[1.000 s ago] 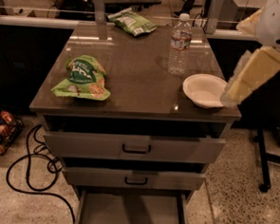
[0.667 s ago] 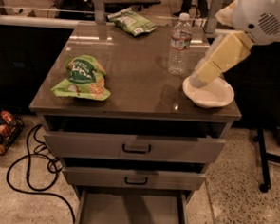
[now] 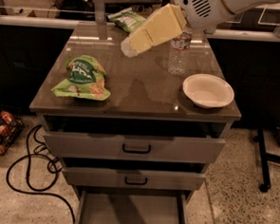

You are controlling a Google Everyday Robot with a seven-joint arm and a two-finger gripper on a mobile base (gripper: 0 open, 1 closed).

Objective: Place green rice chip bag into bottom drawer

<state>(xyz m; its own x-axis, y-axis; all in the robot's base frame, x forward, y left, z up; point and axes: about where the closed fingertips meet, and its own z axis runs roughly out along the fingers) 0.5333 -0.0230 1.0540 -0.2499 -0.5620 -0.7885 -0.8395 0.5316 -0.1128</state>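
Note:
The green rice chip bag [image 3: 84,78] lies crinkled on the left side of the brown cabinet top [image 3: 141,92]. It is bright light green with a dark green logo and tan rice-cake pictures. My gripper [image 3: 127,47] hangs at the end of a cream-coloured arm that comes in from the upper right. It is above the middle back of the top, to the right of the bag and well clear of it. The bottom drawer [image 3: 130,214] is pulled open at the bottom, and the part of its flat grey floor in view is bare.
A water bottle [image 3: 180,52] stands at the back right. A white bowl [image 3: 208,90] sits at the right front. A paler green-and-white bag [image 3: 128,19] lies at the back. Two upper drawers [image 3: 134,147] with black handles stand slightly open. Black cables [image 3: 34,167] lie on the floor at left.
My arm has swung from the right side, over the bowl, leftward and back across the top toward the middle. The bag, bottle and bowl have not moved.

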